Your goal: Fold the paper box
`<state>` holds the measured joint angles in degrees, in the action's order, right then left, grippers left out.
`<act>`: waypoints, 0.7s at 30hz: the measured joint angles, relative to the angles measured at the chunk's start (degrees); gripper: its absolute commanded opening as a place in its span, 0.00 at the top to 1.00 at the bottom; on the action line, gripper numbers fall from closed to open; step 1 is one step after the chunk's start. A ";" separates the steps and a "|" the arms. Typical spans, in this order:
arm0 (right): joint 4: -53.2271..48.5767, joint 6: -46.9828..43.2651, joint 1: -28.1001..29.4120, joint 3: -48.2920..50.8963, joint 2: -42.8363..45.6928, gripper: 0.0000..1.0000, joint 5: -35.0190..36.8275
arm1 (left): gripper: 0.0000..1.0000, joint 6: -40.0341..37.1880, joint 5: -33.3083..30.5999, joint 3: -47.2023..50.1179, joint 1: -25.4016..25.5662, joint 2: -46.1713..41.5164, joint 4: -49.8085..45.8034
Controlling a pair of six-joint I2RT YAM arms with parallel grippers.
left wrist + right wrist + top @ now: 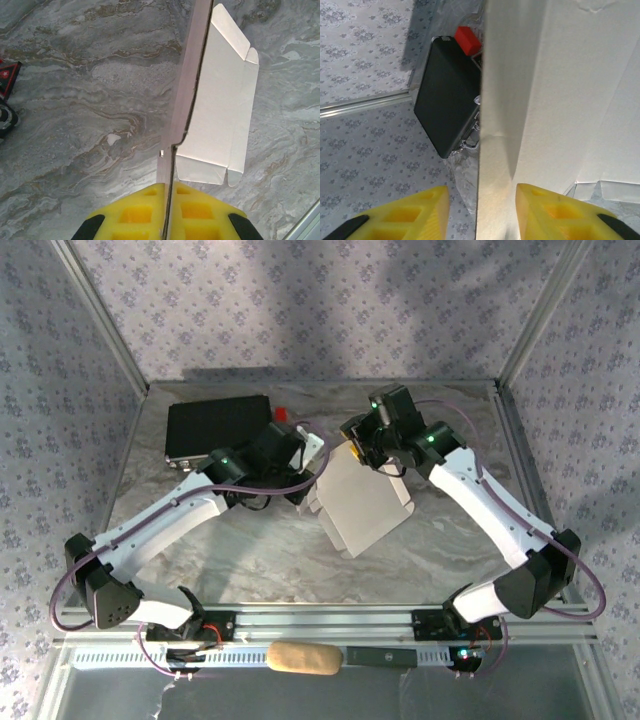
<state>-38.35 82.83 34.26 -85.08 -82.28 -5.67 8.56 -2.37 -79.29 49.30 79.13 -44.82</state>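
Note:
The paper box (365, 502) is a pale, partly opened sheet standing tilted on the marble table (250, 550) between the two arms. My left gripper (310, 475) is shut on its left edge. In the left wrist view the yellow fingers (135, 212) pinch the pink panel, and the whitish flaps of the paper box (220, 110) spread to the right. My right gripper (360, 455) is at the box's far top edge. In the right wrist view it (481, 200) straddles a panel of the paper box (560, 90), open, with a gap on the left finger's side.
A black case (215, 430) lies at the back left of the table, with a small red block (283, 413) beside its right corner. Patterned walls and metal frame posts close in the table. A tan oblong object (303, 657) rests on the near rail.

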 measured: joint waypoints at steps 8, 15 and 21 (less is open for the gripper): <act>1.70 0.33 -1.33 2.99 0.00 0.74 -2.54 | 1.00 -1.73 -2.23 0.50 0.61 0.00 -0.02; 3.02 1.44 -1.88 4.26 0.00 0.89 -3.85 | 1.00 -3.02 -3.69 1.01 0.98 0.00 -0.02; 4.15 2.56 -1.99 5.99 0.11 1.00 -4.63 | 0.73 -3.19 -4.35 2.58 1.05 -0.57 0.98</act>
<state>-34.20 85.38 32.27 -79.09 -82.17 -10.31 5.37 -6.72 -76.71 50.35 78.56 -43.83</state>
